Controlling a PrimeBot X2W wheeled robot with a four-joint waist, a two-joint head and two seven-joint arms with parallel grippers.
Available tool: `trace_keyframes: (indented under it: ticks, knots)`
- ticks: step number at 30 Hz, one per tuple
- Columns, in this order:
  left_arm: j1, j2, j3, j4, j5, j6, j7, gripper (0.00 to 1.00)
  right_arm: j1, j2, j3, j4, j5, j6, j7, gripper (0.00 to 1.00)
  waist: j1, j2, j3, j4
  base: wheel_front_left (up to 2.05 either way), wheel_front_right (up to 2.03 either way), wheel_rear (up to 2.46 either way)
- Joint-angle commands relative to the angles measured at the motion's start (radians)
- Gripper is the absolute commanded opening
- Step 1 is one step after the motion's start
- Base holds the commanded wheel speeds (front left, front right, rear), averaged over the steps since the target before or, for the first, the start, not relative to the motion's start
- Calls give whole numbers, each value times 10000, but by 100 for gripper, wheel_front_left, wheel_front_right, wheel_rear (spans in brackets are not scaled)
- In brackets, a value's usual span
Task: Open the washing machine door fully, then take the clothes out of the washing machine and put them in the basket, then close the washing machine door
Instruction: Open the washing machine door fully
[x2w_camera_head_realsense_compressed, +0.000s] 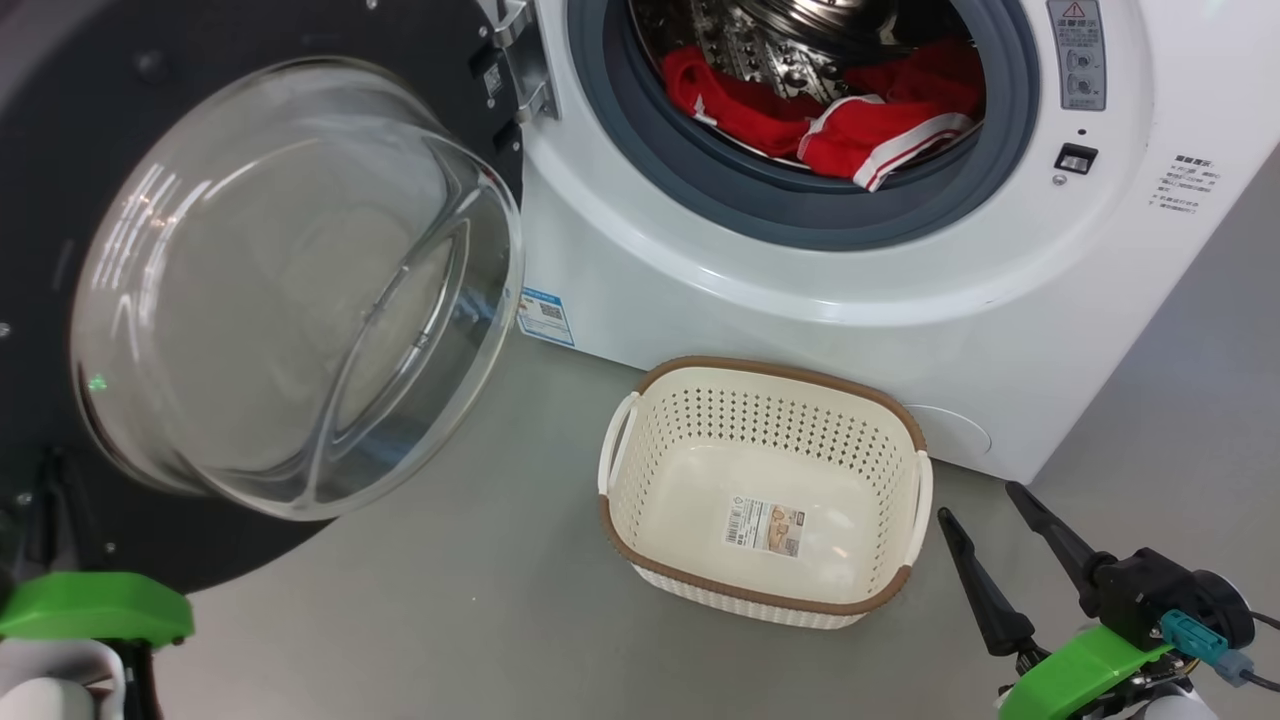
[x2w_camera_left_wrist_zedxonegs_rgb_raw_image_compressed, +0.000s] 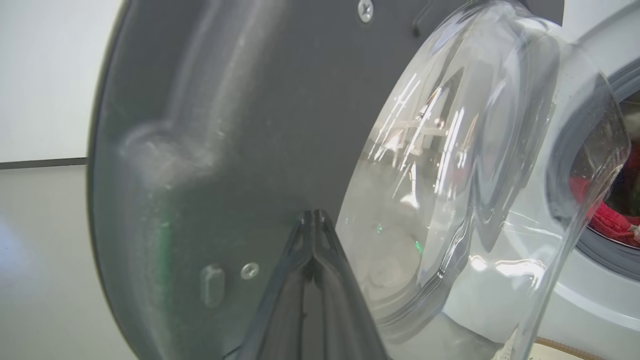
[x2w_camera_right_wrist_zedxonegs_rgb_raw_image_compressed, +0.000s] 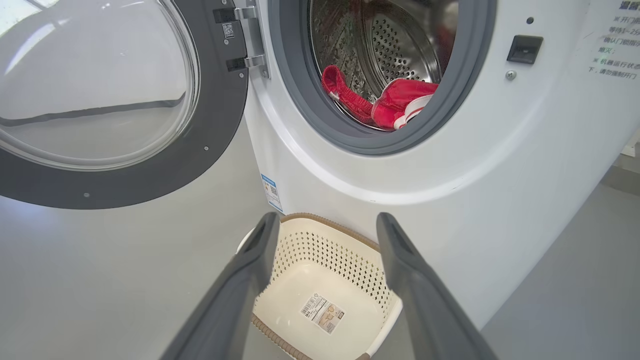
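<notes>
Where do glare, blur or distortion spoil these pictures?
Left wrist view: glare streaks the glass of the washing machine door, the clothes warp behind it, the shut left fingers look soft. Head view: faint reflections on that glass. Right wrist view: sharp, evenly lit.

Laundry-type rm: front-load washing machine (x2w_camera_head_realsense_compressed: 800, 300), basket (x2w_camera_head_realsense_compressed: 780, 371) on bare grey floor (x2w_camera_head_realsense_compressed: 450, 600), plain white wall (x2w_camera_left_wrist_zedxonegs_rgb_raw_image_compressed: 40, 75).

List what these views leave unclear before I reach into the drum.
- Clothes: count unclear; head view's top edge cuts the drum, gasket hides the pile's base.
- Left fingers: whether they touch the door, left wrist view, too close to tell.
- Basket: near rim, right wrist view, partly behind right fingers.
</notes>
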Motion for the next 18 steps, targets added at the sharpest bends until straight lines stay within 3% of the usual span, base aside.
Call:
trace_keyframes:
  ticks: [1,18]
  knots:
    - [-547,596,619,-67,161,-42,-122,0,-351,-123,199,-309,-119,16,-120,100,0,0,23,-39,0,0,0]
    - [-1162,447,2014,669,923,-535,-123,0,-674,-198,138,-834,-227,16,-120,100,0,0,422,-222,0,0,0]
